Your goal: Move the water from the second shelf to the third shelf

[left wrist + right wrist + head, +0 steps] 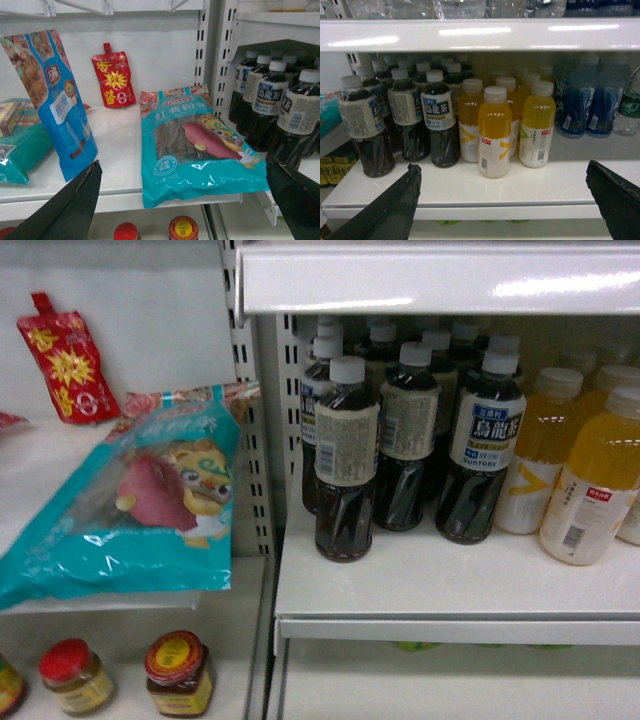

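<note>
In the right wrist view the water [630,106], a clear bottle with a green label, stands at the far right end of the drinks shelf [470,187], cut off by the frame edge. Bottoms of clear bottles [460,7] line the shelf above. My right gripper [502,167] is open in front of the shelf edge, well left of the water, with nothing between its fingers. My left gripper [182,167] is open and empty before the snack shelf [120,145]. Neither gripper shows in the head view.
Dark tea bottles [346,460] and orange juice bottles [494,132] fill the shelf, with blue bottles [580,107] beside the water. A teal snack bag [195,145] overhangs the left shelf, near a blue bag [60,105] and a red pouch [114,82]. Jars [180,675] stand below.
</note>
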